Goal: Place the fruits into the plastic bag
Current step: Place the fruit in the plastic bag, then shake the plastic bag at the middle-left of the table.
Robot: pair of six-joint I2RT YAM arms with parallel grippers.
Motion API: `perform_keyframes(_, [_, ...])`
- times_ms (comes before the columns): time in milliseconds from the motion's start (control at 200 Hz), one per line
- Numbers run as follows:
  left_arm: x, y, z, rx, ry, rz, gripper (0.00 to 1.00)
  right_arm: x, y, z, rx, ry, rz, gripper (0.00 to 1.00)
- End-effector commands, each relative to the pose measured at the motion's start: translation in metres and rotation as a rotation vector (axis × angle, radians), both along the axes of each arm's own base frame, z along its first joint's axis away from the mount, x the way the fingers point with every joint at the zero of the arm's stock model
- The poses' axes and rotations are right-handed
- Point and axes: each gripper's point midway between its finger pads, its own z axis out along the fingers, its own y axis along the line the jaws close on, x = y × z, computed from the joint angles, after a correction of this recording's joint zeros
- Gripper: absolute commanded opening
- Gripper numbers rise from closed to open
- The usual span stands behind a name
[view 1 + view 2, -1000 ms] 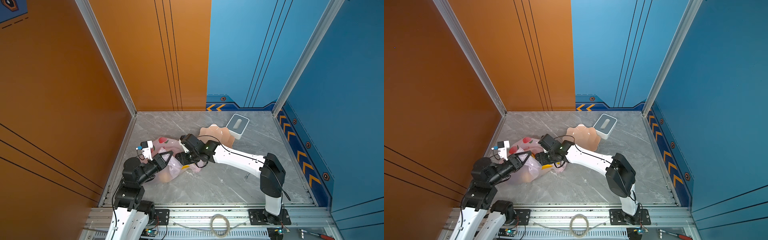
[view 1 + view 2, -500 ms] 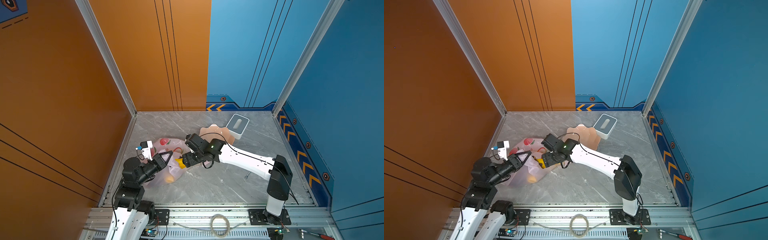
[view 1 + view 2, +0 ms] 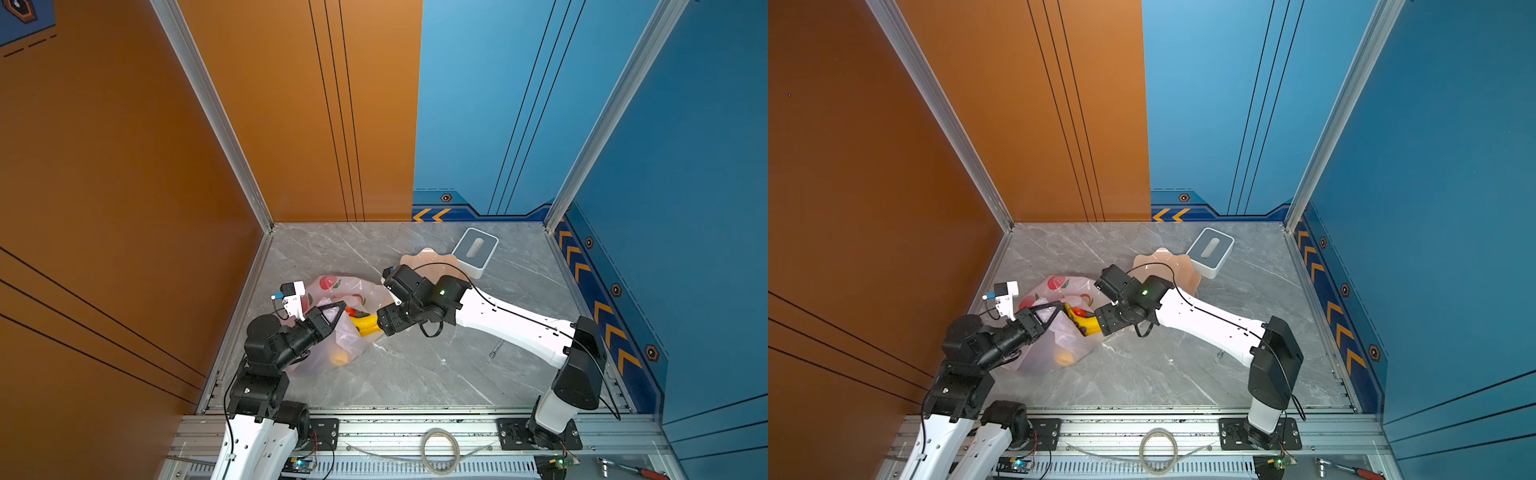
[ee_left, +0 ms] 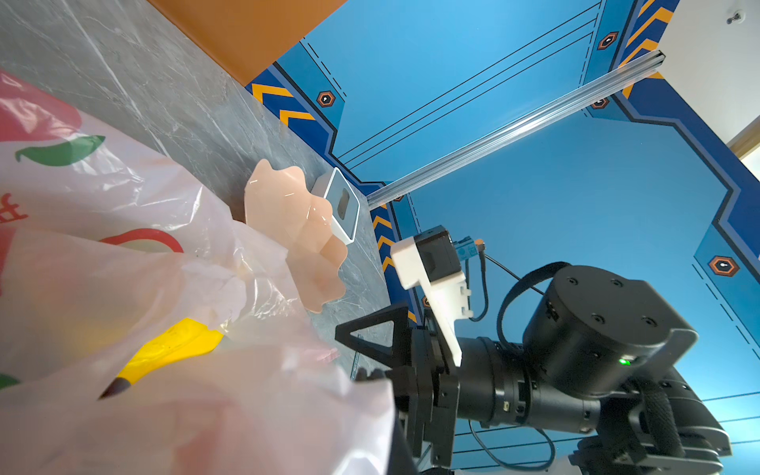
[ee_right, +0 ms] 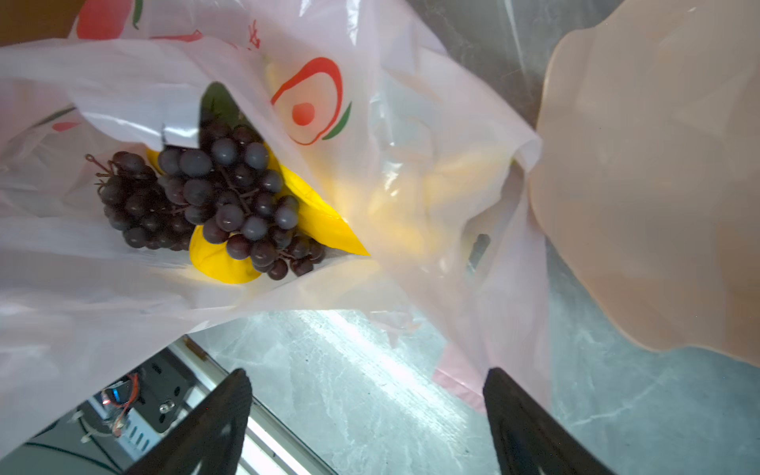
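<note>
Bananas [image 5: 325,224] partly under grapes [image 5: 214,193], orange fruit [image 3: 339,357] blurred through plastic bag [image 3: 365,291]

No whole word or number is reading clearly anywhere. Red characters [image 5: 254,35] are showing on the bag [image 5: 411,123], too creased and cut off to make out; another red fragment [image 4: 8,212] is showing in the left wrist view. Two orange chevrons [image 3: 432,215] are pointing toward 9 o'clock on the blue wall [image 3: 478,124] at the desk's [image 3: 415,374] 12 o'clock side, just below a hexagon badge [image 3: 446,198]. A chevron row [image 3: 602,320] is running along the base of the 3 o'clock wall [image 3: 706,208].
</note>
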Motion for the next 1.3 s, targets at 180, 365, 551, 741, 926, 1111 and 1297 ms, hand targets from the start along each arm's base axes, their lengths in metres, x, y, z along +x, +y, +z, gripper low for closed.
perform_keyframes(180, [0.001,0.003,0.004,0.008,-0.028,0.013,0.0,0.006,-0.043,-0.022,-0.21,-0.018,0.055,0.89])
perform_keyframes(365, [0.001,0.003,0.005,0.009,-0.027,0.013,0.0,0.019,-0.043,-0.032,-0.249,-0.026,0.056,0.89])
perform_keyframes(551, [0.002,0.003,0.008,0.011,-0.03,0.015,0.0,0.026,-0.034,-0.047,-0.266,0.004,0.071,0.88])
perform_keyframes(741, [0.0,0.004,0.012,0.016,-0.041,0.017,0.0,0.036,-0.039,-0.064,-0.308,0.017,0.035,0.86])
perform_keyframes(926, [0.0,0.004,0.013,0.017,-0.046,0.018,0.0,0.041,-0.044,-0.066,-0.315,0.018,0.004,0.72])
perform_keyframes(1111, [0.0,0.004,0.013,0.017,-0.045,0.019,0.0,0.042,-0.046,-0.061,-0.313,0.007,-0.007,0.43])
perform_keyframes(1297, [0.0,0.005,0.012,0.016,-0.045,0.021,0.0,0.042,-0.048,-0.059,-0.311,0.001,-0.013,0.09])
